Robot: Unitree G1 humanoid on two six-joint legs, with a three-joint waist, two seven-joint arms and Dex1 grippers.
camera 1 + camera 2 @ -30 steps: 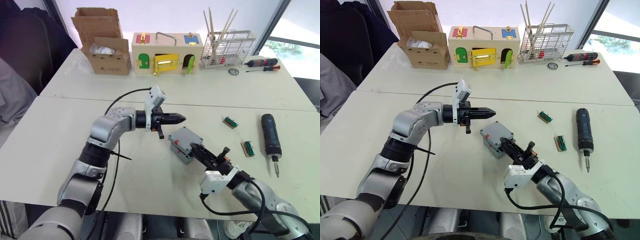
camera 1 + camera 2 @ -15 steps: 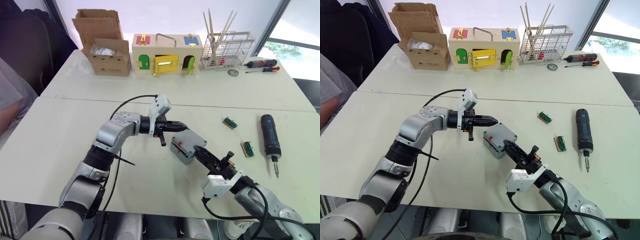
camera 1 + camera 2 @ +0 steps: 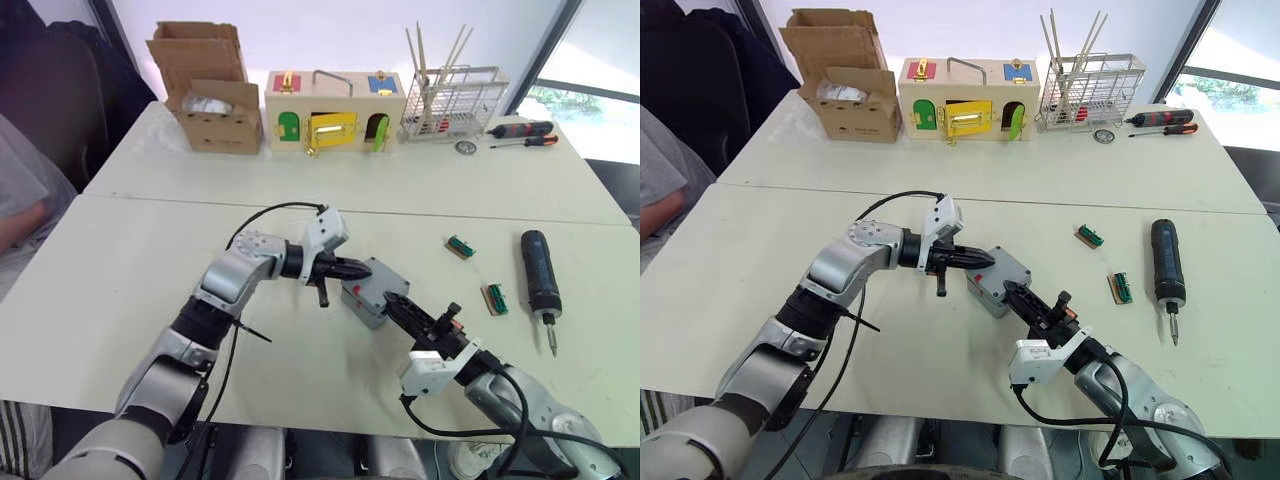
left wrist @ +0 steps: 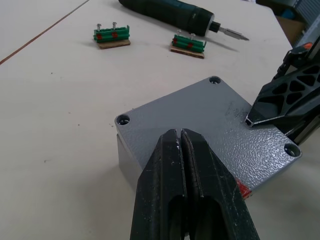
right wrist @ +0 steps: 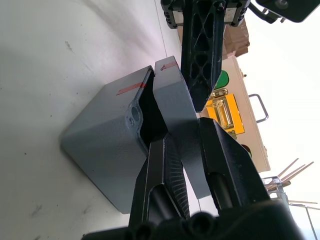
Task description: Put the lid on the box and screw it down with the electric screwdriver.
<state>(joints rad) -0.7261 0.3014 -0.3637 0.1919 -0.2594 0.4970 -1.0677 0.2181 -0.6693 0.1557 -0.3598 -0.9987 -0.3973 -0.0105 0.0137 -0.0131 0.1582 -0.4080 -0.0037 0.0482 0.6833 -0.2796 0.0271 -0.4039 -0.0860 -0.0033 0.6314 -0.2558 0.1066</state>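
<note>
The shallow square grey plastic lid lies already on the deep square grey plastic box, in the middle of the white table and nearer to its front edge. It is not fully seated: in the right wrist view a dark gap stays open between lid and box at one corner. The right gripper pinches the lid's edge there. The left gripper, with fingers pressed together and holding nothing, hovers just over the lid's top. The thick black cylindrical electric screwdriver rests untouched near the table's right edge. So I judge that the closing is nearly done, and all the screwing remains.
</note>
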